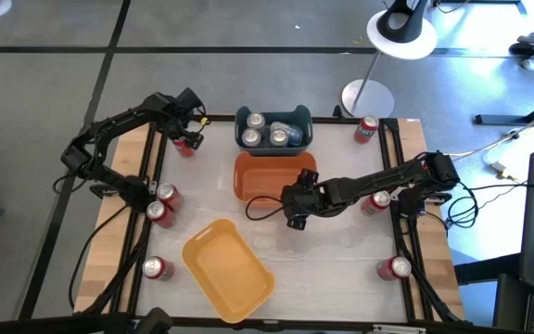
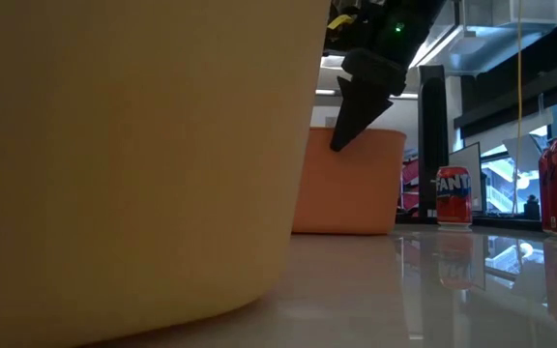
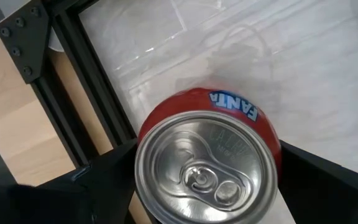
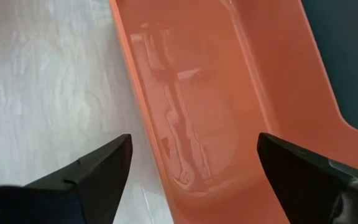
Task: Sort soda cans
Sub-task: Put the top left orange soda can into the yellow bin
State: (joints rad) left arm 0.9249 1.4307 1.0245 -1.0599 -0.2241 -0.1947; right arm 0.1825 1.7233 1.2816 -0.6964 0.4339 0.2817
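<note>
A red Fanta soda can (image 3: 207,168) stands upright near the table's far left corner (image 1: 190,145). My left gripper (image 1: 189,133) is above it, pointing down and open, with one finger on each side of the can's silver top. My right gripper (image 1: 295,210) hangs open over the near rim of the orange bin (image 1: 274,176), with nothing between its fingers (image 4: 194,168). Several silver-topped cans (image 1: 272,133) stand in the dark blue bin (image 1: 306,121). Other red cans stand upright along the left side (image 1: 163,202), (image 1: 156,269) and the right side (image 1: 367,128), (image 1: 375,201), (image 1: 396,269).
A yellow bin (image 1: 228,269) lies at the near middle and fills the left of the low view (image 2: 133,164). The black frame rail (image 3: 86,81) runs close beside the can under my left gripper. Bare white tabletop (image 1: 341,260) lies between the yellow bin and the right-side cans.
</note>
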